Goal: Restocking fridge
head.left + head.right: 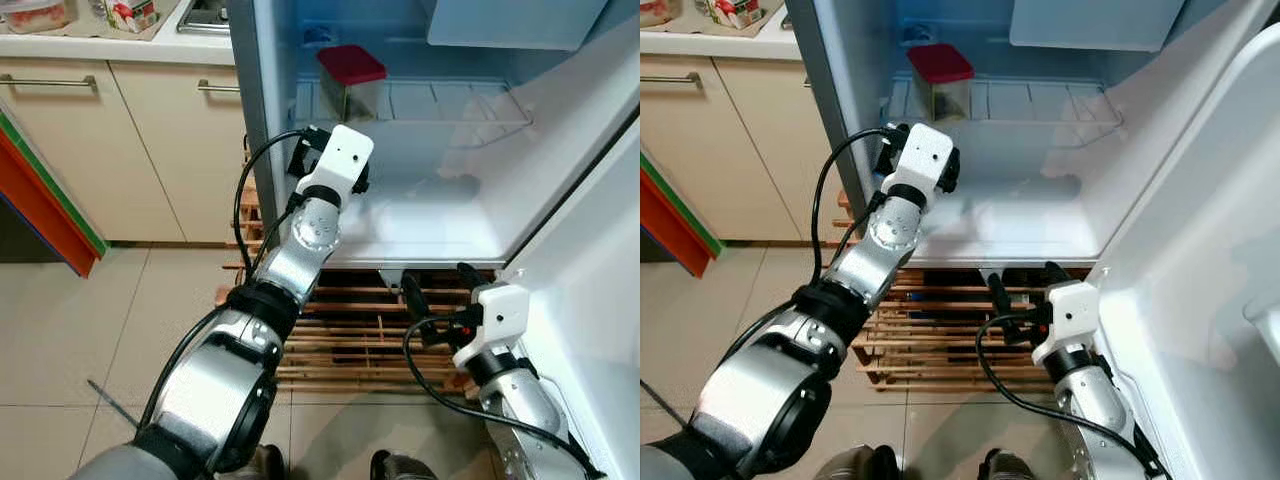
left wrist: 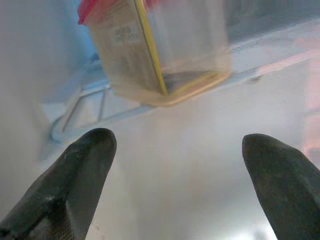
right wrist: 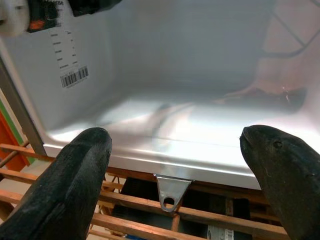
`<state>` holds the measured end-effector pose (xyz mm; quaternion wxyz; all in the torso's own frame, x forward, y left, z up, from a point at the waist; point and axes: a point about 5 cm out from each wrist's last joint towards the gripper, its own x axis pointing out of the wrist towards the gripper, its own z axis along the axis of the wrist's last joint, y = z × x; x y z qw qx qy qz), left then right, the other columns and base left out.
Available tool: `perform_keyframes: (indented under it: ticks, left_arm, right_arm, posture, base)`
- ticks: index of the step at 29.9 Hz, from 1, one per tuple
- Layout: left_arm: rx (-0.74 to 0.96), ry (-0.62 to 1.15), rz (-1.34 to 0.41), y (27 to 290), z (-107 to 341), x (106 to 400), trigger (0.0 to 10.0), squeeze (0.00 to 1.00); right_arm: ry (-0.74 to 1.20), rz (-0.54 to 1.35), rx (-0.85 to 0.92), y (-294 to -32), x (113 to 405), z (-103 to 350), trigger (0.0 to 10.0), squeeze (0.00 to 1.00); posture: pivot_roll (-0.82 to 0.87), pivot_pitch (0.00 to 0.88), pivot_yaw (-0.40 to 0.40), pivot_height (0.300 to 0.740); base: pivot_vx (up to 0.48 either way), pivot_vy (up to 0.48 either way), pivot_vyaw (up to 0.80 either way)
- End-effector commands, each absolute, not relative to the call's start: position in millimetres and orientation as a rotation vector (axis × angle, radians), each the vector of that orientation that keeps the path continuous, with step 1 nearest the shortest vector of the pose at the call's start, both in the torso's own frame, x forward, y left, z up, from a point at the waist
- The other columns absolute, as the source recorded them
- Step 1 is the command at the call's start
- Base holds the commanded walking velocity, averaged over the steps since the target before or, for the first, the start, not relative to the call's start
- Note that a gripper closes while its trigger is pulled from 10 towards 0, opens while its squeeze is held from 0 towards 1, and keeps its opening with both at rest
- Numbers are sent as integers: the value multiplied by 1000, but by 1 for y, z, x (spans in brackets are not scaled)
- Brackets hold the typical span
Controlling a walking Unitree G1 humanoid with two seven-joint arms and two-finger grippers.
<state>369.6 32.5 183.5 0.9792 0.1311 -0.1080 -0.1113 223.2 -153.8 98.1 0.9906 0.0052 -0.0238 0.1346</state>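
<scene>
On the wire shelf [image 1: 440,105] at the fridge's back left, the red-lidded container [image 1: 350,82] is sitting upright. The left gripper [image 2: 175,165] is hovering below it, fingers wide and empty; withdrawing straight back should avoid clipping the shelf edge. The right gripper [image 3: 175,165] is waiting wide, empty, by the fridge floor [image 1: 430,235], which is offering open room.

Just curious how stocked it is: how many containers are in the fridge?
1: a red-lidded container stands on the wire shelf, at its left end, above the open left gripper. Higher shelves are out of view.
</scene>
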Motion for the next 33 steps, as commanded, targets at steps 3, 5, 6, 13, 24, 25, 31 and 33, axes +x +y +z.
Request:
perform_keyframes:
  ticks: [3,5,6,13,24,25,31,33]
  left_arm:
    - [141,-244,-322,40,182,354,10000,0]
    - [104,-239,-345,50,176,345,10000,0]
    - [106,-231,-356,54,173,341,10000,0]
    - [164,-163,-386,88,146,316,10000,0]
    - [246,-58,-307,132,115,294,10000,0]
    - [230,-51,-257,140,114,292,10000,0]
    - [142,6,-102,151,110,289,10000,0]
    - [142,15,-104,146,110,292,10000,0]
  right_arm:
    - [-42,250,4,-157,224,98,10000,0]
    - [-37,241,0,-158,225,96,10000,0]
    - [-35,233,-4,-159,226,95,10000,0]
    - [-5,144,-1,-165,236,83,10000,0]
    - [-2,122,21,-162,242,79,10000,0]
    - [-5,118,21,-161,243,78,10000,0]
    - [-15,80,31,-160,244,79,10000,0]
    - [-20,76,38,-159,244,80,10000,0]
  posture:
    - [-76,99,-6,740]
    - [-68,92,-1,740]
    - [-66,88,-1,740]
    - [-29,62,12,740]
    - [3,30,29,740]
    - [4,28,28,740]
    - [2,27,26,740]
    - [-1,26,25,740]
  base:
    - [0,0,0]
    - [0,0,0]
    - [0,0,0]
    - [0,0,0]
    - [0,0,0]
    - [0,0,0]
    - [0,0,0]
    - [0,0,0]
